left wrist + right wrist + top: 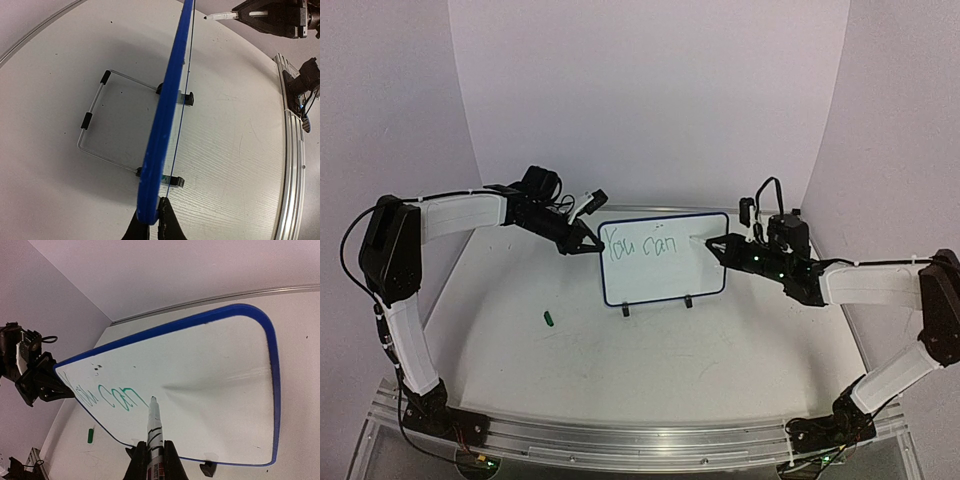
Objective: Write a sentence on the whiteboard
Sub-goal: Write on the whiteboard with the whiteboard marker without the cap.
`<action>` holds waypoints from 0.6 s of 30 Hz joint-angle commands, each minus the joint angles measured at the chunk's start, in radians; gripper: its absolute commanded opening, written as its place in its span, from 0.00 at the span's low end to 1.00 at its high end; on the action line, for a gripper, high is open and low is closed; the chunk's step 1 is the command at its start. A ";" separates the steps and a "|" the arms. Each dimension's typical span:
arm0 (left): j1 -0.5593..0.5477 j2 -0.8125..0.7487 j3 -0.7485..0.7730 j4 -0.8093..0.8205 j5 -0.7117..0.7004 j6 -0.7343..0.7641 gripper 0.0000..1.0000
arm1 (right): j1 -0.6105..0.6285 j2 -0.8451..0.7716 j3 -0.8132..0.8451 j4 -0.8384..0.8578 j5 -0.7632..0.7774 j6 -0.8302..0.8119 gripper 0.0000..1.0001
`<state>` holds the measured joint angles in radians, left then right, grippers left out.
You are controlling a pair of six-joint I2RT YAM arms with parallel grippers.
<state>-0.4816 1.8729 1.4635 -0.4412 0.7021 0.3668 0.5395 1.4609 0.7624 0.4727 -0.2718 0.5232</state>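
Note:
The whiteboard (660,282) stands upright mid-table on two black clip feet (688,301). Green words "You can" (645,246) run along its top left, also in the right wrist view (110,397). My left gripper (590,245) is shut on the board's left blue edge (165,110), its fingers (167,225) pinching the frame. My right gripper (718,246) is shut on the white marker (152,417). The marker's tip sits just right of the "n", at or a hair off the board face. The marker tip also shows in the left wrist view (215,16).
The green marker cap (549,319) lies on the table left of the board, also in the right wrist view (90,435). A wire stand (95,125) props the board from behind. A metal rail (640,440) runs along the near table edge.

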 commanded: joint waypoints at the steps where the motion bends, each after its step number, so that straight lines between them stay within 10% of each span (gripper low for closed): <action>1: 0.012 -0.020 -0.013 -0.013 -0.136 0.054 0.00 | -0.045 -0.005 -0.025 0.052 -0.098 0.018 0.00; 18: 0.012 -0.017 -0.012 -0.013 -0.138 0.054 0.00 | -0.081 0.061 0.003 0.109 -0.115 0.055 0.00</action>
<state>-0.4816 1.8725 1.4635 -0.4431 0.7019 0.3672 0.4665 1.5052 0.7353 0.5354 -0.3876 0.5679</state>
